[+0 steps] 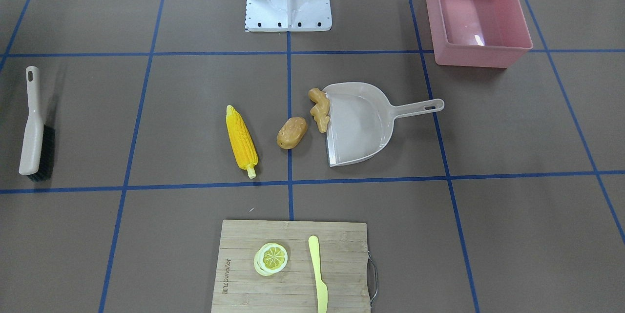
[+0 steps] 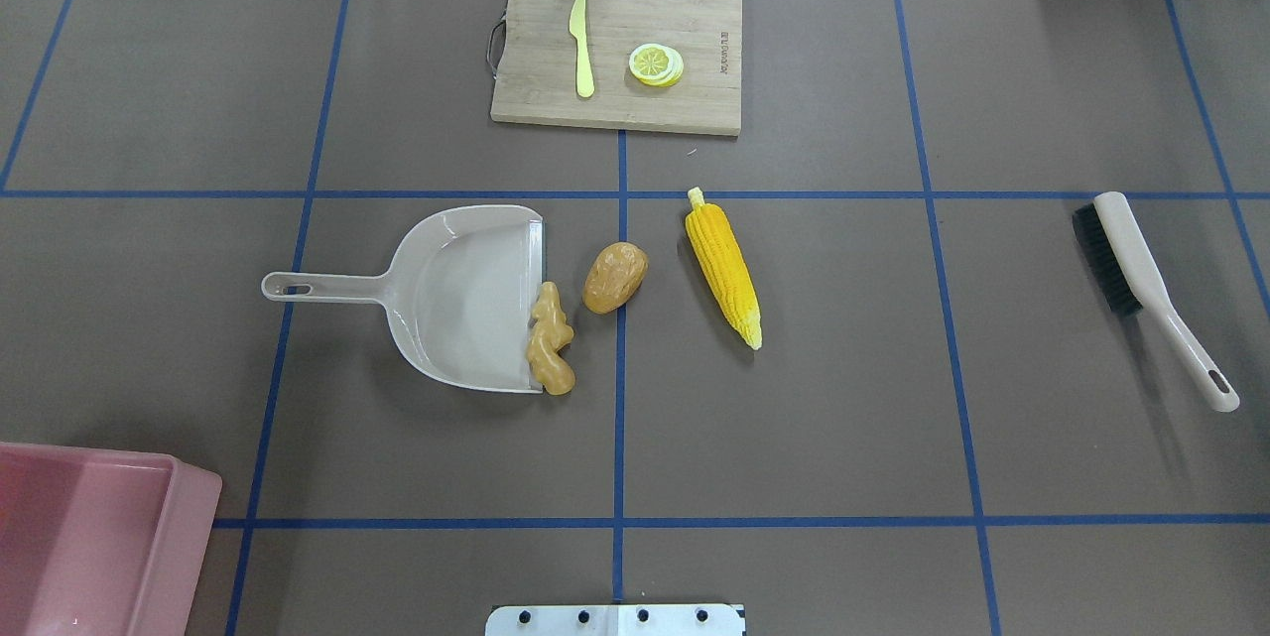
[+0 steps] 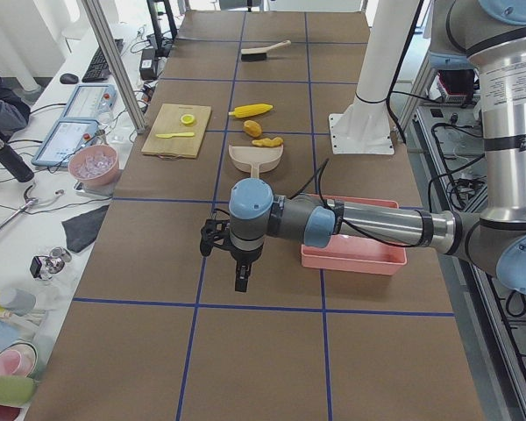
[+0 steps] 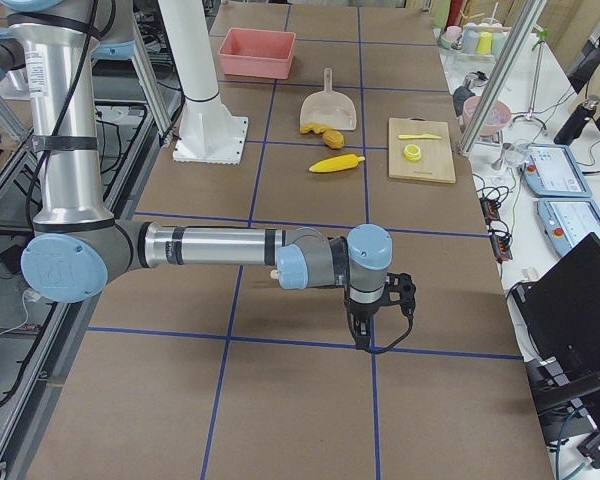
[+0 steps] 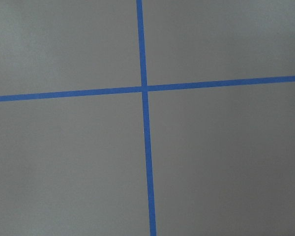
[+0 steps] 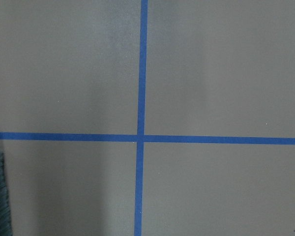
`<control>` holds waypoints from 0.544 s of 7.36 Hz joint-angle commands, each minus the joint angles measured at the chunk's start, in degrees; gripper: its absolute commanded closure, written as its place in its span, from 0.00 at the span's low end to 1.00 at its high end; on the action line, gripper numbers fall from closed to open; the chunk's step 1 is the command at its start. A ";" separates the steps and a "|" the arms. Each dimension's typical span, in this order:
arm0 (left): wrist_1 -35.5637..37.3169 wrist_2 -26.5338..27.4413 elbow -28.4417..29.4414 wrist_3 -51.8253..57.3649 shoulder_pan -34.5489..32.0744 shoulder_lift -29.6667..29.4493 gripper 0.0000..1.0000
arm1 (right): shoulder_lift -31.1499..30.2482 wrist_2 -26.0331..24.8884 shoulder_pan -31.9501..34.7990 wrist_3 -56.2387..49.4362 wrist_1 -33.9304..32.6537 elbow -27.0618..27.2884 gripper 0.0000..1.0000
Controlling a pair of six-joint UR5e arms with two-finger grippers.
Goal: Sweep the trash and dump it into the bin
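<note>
The yellow corn cob, the brown-orange potato and the tan ginger root lie mid-table. The ginger touches the open lip of the beige dustpan, and the potato lies just beside it. The pink bin stands empty at the table corner on my left side, also in the overhead view. My left gripper shows only in the exterior left view and my right gripper only in the exterior right view. Both hang over bare table and I cannot tell their state.
A beige brush with black bristles lies far out on my right side. A wooden cutting board at the far edge carries a lemon slice and a pale yellow knife. The robot base plate stands at the near edge.
</note>
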 commanded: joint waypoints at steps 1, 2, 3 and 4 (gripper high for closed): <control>0.00 -0.18 -0.19 0.00 -0.07 0.06 0.02 | -0.08 0.09 0.00 -0.13 0.00 0.00 0.00; 0.00 -0.18 -0.46 0.00 -0.16 0.15 0.02 | -0.08 0.09 0.00 -0.13 0.00 0.09 0.00; 0.00 -0.18 -0.55 0.00 -0.16 0.23 0.02 | -0.08 0.18 0.00 -0.13 0.00 0.17 0.00; 0.00 -0.09 -0.55 0.00 -0.16 0.15 0.02 | -0.16 0.35 0.00 -0.13 0.00 0.18 0.00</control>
